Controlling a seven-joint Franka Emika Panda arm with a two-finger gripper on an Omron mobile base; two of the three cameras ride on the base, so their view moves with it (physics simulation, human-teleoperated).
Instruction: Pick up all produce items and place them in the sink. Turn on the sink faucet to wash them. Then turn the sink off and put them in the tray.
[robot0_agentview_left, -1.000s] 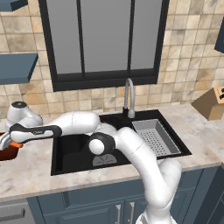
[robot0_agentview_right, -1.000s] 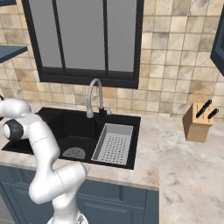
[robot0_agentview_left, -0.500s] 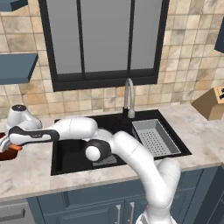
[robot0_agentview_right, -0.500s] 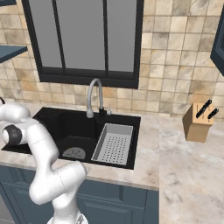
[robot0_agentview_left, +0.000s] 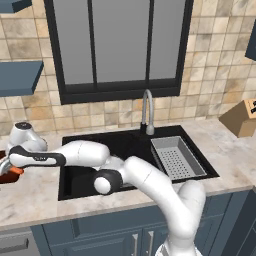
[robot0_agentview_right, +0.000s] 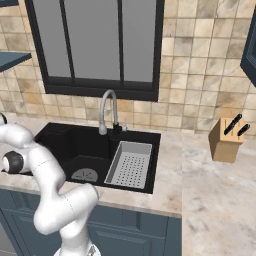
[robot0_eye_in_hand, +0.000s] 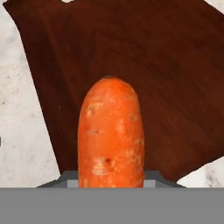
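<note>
In the hand view the orange carrot (robot0_eye_in_hand: 111, 135) stands between my gripper's jaws, its rounded end pointing away from the camera. Behind it lies the dark reddish-brown tray (robot0_eye_in_hand: 144, 57) on pale marble counter. In the left base view my arm reaches far left. My gripper (robot0_agentview_left: 6, 167) is shut on the carrot (robot0_agentview_left: 16, 171) just over the tray (robot0_agentview_left: 6, 179) at the picture's edge. The black sink (robot0_agentview_left: 130, 145) (robot0_agentview_right: 65, 145) lies to the right of it. The silver faucet (robot0_agentview_left: 146, 107) (robot0_agentview_right: 107, 107) stands behind the basin.
A light grey perforated drainer basket (robot0_agentview_left: 177, 157) (robot0_agentview_right: 131, 162) fills the sink's right part. A round grey drain disc (robot0_agentview_right: 84, 175) shows at the basin's bottom. A wooden knife block (robot0_agentview_left: 242, 117) (robot0_agentview_right: 226, 140) stands on the counter at the right. A blue shelf (robot0_agentview_left: 20, 77) hangs above the left counter.
My arm has sunk a little and shifted slightly left, carrying the carrot lower over the tray. The grip has not changed.
</note>
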